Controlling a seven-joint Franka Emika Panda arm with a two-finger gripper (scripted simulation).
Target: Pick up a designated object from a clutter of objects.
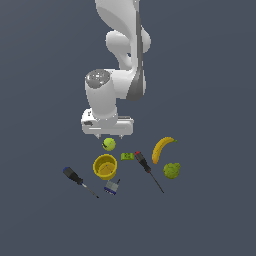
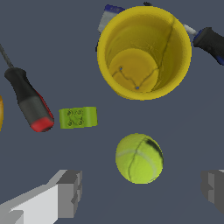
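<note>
In the wrist view the yellow cup (image 2: 144, 50) hides most of the padlock piece (image 2: 109, 15) — the blue-handled screwdriver (image 2: 210, 43) and banana (image 2: 1, 113) run off-frame.

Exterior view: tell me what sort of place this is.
Most likely a simulated test scene, not a real room: a plain, featureless dark floor, a lone robot arm, and unrelated items like a banana and yellow cup scattered together.

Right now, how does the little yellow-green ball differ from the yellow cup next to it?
The ball is a smooth closed sphere; the yellow cup is an open, hollow container standing upright. The ball is smaller than the cup. The ball is yellow-green with curved seam lines and a dark patch; the cup is plain deeper yellow. Both rest on the grey surface, close together but apart.
</note>
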